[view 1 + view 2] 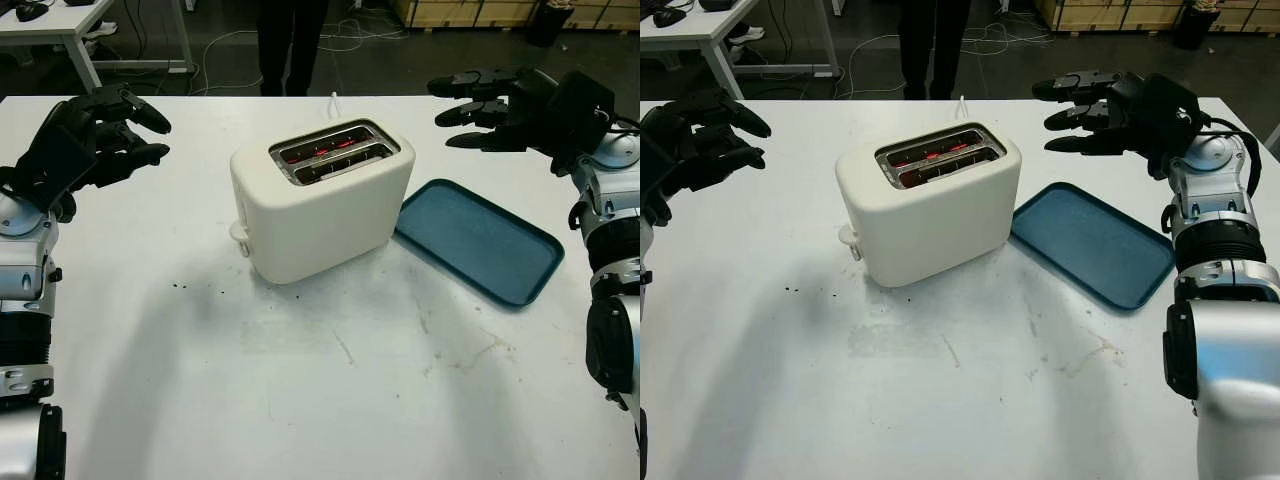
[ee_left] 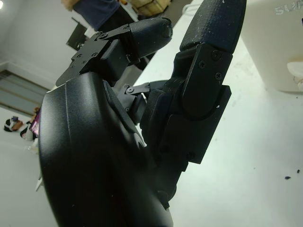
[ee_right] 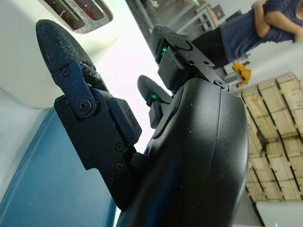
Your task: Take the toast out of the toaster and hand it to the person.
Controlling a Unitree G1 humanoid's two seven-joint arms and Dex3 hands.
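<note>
**Toast not yet reached — both hands hang clear of the toaster**

Nothing of the task looks done. The toaster (image 1: 318, 200) stands near the middle of the white bench (image 1: 300, 400), and neither hand touches it. The left hand (image 1: 95, 135) is raised off to the toaster's left, well apart from it, holding nothing, its fingers extended towards the toaster. The right hand (image 1: 500, 105) hovers above the far right of the bench, beyond the blue tray (image 1: 480, 240), likewise open and empty. So the whole job appears to be ahead: reaching into a slot, lifting the toast out, and passing it over.

The toaster is a cream two-slot model, set at an angle, with its lever (image 1: 240, 235) on the end facing the left hand. Both slots (image 1: 333, 150) glow red inside — the elements seem to be on. Dark shapes sit low within the slots, but whether that is toast or just the inner guards I cannot tell; nothing stands proud of the top, so a grip may be awkward until it pops up.

The tray lies just beside the toaster, its near corner about touching the toaster's base. A person (image 1: 290, 45) stands at the bench's far edge, behind the toaster.
</note>
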